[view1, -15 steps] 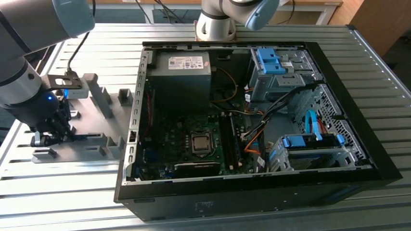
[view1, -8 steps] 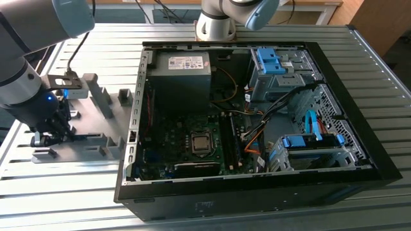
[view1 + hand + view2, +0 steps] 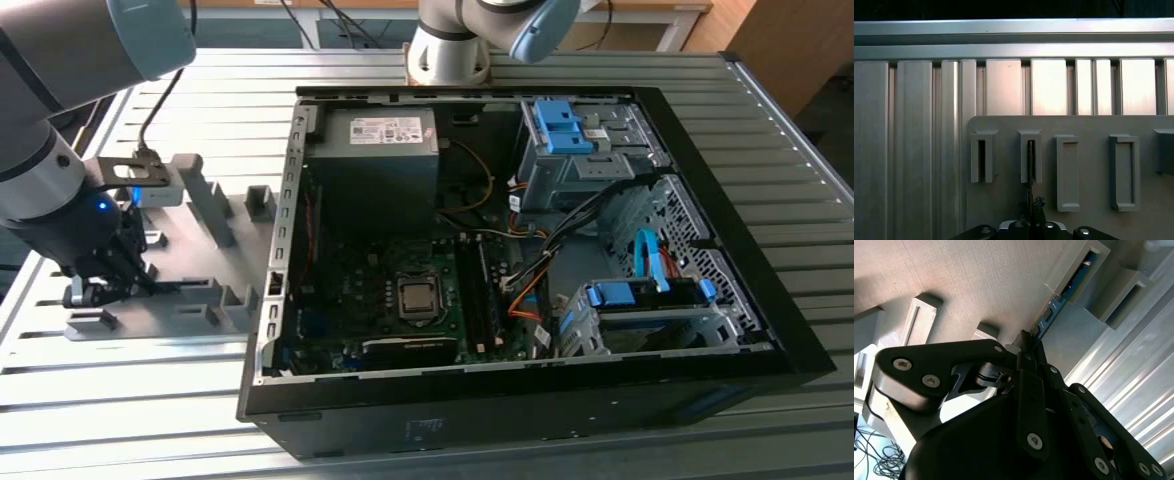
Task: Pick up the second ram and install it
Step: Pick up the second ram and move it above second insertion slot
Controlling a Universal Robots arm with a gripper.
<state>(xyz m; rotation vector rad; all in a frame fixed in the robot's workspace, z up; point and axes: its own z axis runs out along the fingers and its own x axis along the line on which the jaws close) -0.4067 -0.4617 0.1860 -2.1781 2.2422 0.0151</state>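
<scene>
One ram (image 3: 1052, 309) between the jaws

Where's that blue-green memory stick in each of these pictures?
Exterior view: too small to tell; the pincer is at the grey holder plate.
Second wrist view: the second ram runs from a holder block to the pincer.
First wrist view: second ram edge-on in that holder block.
Shared landmark: the grey holder plate.

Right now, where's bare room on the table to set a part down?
Bare table slats in front of the grey fixture plate, at the exterior view's lower left; more beyond the PC case on the exterior view's right. Crowded: the plate, where the gripper is shut on the second ram, and the cabled case interior.
</scene>
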